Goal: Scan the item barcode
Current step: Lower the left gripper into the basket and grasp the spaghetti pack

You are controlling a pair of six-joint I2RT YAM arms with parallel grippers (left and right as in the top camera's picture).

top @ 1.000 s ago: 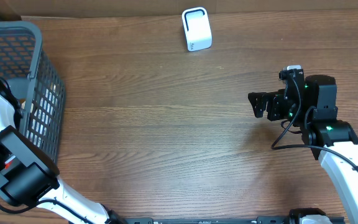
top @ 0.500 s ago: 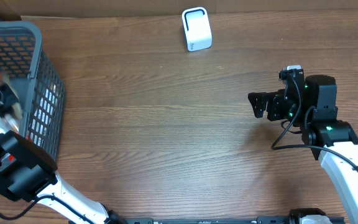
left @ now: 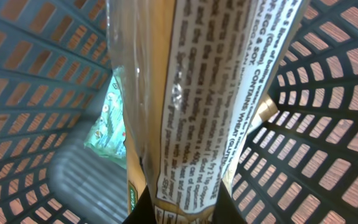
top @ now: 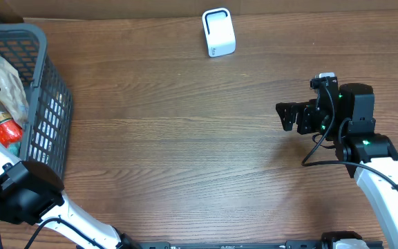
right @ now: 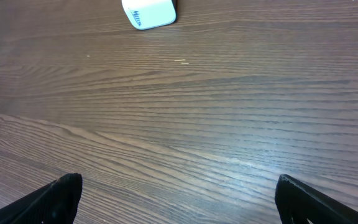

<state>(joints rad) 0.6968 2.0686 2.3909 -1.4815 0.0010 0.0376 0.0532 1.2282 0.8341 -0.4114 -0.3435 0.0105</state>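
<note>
Grips a printed food packet [left: 197, 93] with the left gripper [left: 180, 208] pinched shut on it, up above the grey basket [top: 43, 104] at the far left. Holds the right gripper [top: 287, 116] spread wide, empty, above the table [top: 185, 152] at right. Shows a white scanner [top: 218, 32] at the far edge.

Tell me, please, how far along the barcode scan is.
Done: the left gripper is shut on a printed packet above the grey basket. In hand: holding that packet up; it hangs above the basket. Left: bring it to the white scanner and scan it. The right gripper is open, holding nothing.
</note>
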